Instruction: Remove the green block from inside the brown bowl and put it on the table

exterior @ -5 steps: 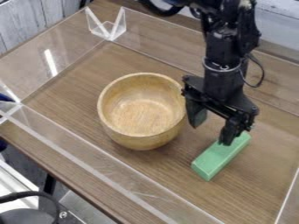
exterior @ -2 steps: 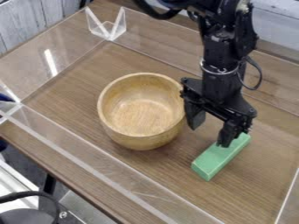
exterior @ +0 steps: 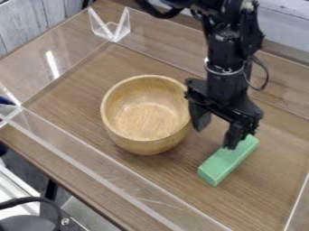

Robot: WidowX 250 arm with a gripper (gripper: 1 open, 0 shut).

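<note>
The green block (exterior: pixel 227 163) lies flat on the table (exterior: pixel 121 189) to the right of the brown bowl (exterior: pixel 146 113), outside it. The bowl stands upright and its inside shows nothing in it. My gripper (exterior: pixel 220 129) points straight down just above the block's far end, between the block and the bowl's right rim. Its black fingers (exterior: pixel 238 134) stand open, with nothing between them. The right finger's tip is at the block's upper end; whether it touches I cannot tell.
Low clear acrylic walls (exterior: pixel 157 215) edge the tabletop on all sides. A clear bracket (exterior: pixel 111 26) stands at the far wall. The arm's black body (exterior: pixel 232 45) and cables rise behind the gripper at the upper right.
</note>
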